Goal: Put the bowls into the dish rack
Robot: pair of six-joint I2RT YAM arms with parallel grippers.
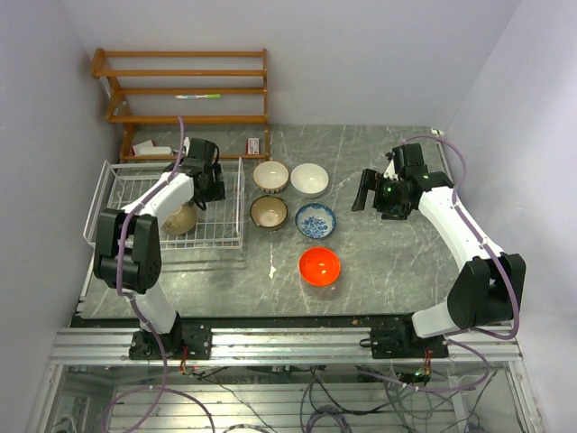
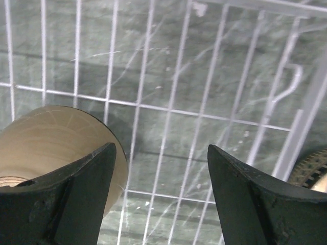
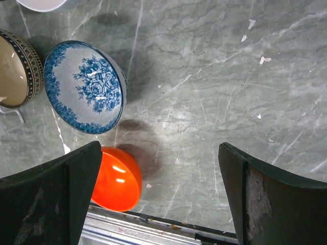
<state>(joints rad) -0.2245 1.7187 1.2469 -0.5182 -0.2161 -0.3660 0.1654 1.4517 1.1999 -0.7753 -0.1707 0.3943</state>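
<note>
Arms (image 1: 171, 194) white, joints black, cables (image 1: 183, 135) mauve, fingers (image 2: 76, 199) black.

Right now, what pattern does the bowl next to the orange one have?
Blue flowers on white; the patterned bowl shows best in the right wrist view.

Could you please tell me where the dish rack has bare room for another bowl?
The white wire dish rack is bare left of the tan round bowl and along its near right side; the left hand crowds the far right.

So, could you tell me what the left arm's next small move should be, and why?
Probably lift the left gripper straight out of the rack: its jaws are open and empty, the tan bowl already lies inside, and five bowls wait on the table.
</note>
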